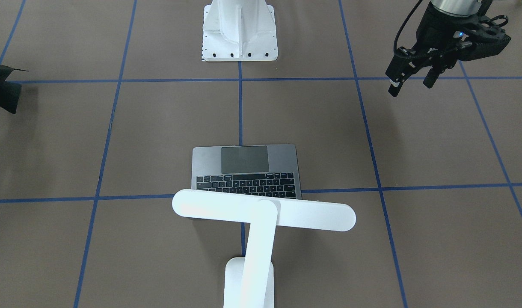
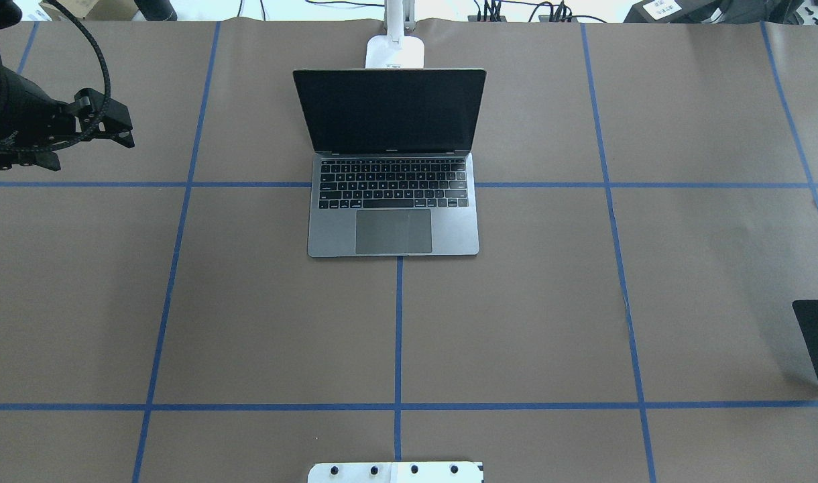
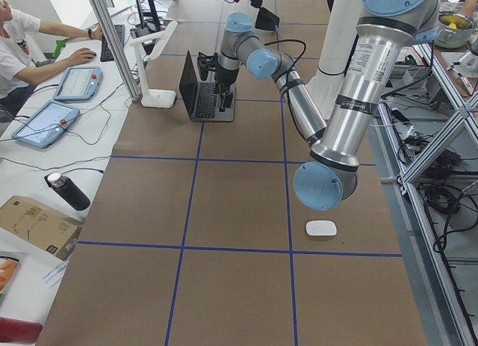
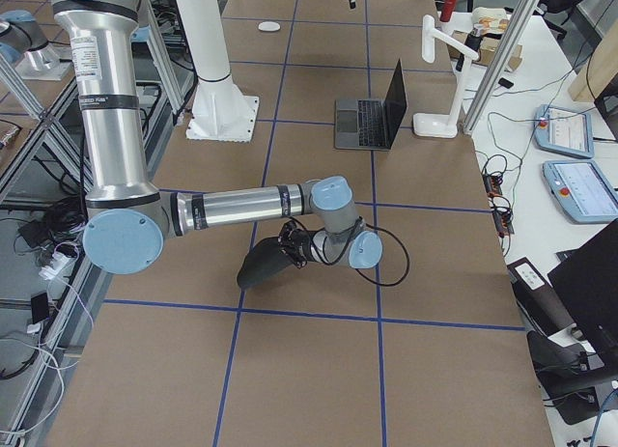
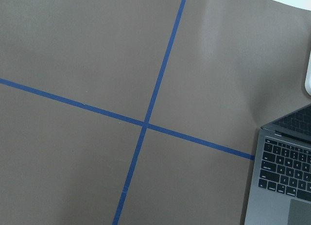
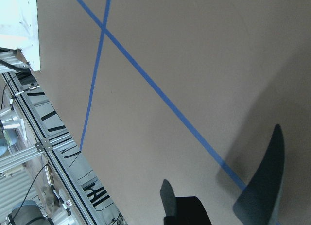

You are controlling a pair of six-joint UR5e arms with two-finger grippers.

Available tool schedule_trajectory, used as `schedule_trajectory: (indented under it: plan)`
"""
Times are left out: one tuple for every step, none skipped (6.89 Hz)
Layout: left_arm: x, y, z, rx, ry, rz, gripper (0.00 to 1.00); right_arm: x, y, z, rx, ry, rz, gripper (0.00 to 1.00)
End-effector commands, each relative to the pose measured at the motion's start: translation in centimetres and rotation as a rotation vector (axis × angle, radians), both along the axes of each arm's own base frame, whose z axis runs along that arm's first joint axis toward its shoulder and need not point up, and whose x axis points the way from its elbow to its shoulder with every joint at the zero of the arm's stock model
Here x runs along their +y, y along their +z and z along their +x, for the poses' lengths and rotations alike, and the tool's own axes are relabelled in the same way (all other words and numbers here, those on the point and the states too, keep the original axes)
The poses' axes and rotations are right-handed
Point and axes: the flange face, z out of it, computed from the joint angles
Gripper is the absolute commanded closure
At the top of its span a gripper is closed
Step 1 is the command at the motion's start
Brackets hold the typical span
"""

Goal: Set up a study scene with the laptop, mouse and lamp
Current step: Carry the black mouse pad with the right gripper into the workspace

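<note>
The space-grey laptop (image 2: 392, 221) stands open at the table's middle, screen toward the far edge; it also shows in the front view (image 1: 246, 171). The white lamp (image 1: 265, 211) stands just behind the laptop, its bar head over the screen's top edge. The white mouse (image 3: 321, 228) lies on the table near the robot's left side, beside the near arm. My left gripper (image 1: 413, 83) is open and empty, in the air well off the laptop's side. My right gripper (image 4: 294, 252) is shut on a curled black mat (image 4: 263, 265), low over the table's right end.
The white bolted robot pedestal (image 1: 239, 34) stands at the robot's edge of the table. An operator (image 3: 19, 39) sits at a side desk with tablets (image 3: 43, 122). A dark bottle (image 3: 67, 190) and a cardboard box (image 3: 33, 225) lie beside the table.
</note>
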Motion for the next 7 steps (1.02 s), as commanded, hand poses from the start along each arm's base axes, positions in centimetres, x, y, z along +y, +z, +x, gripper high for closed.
schedule_trajectory:
  plan:
    - [-0.1,0.1,0.0,-0.002,-0.001,-0.001,0.01,-5.1,-3.2,1.9,0.067,0.109,-0.080,1.00]
    - [-0.1,0.0,0.0,0.000,-0.001,0.001,0.01,-6.0,-3.6,1.4,0.097,0.181,-0.160,1.00]
    - [-0.1,0.1,0.1,-0.002,-0.002,-0.002,0.01,-7.3,-4.6,0.7,0.109,0.218,-0.191,1.00]
    - [-0.2,0.2,0.1,-0.003,-0.003,-0.006,0.01,-8.4,-5.4,-2.9,0.101,0.233,-0.202,1.00]
    - [-0.2,0.2,0.0,-0.003,-0.005,-0.006,0.01,-9.9,-6.9,-6.3,0.104,0.238,-0.195,1.00]
    - [-0.2,0.2,0.0,-0.004,-0.006,-0.005,0.01,-10.8,-7.8,-8.8,0.122,0.233,-0.185,1.00]
    - [-0.4,0.4,0.1,-0.006,-0.006,-0.009,0.01,-12.1,-9.2,-11.5,0.101,0.252,-0.202,1.00]
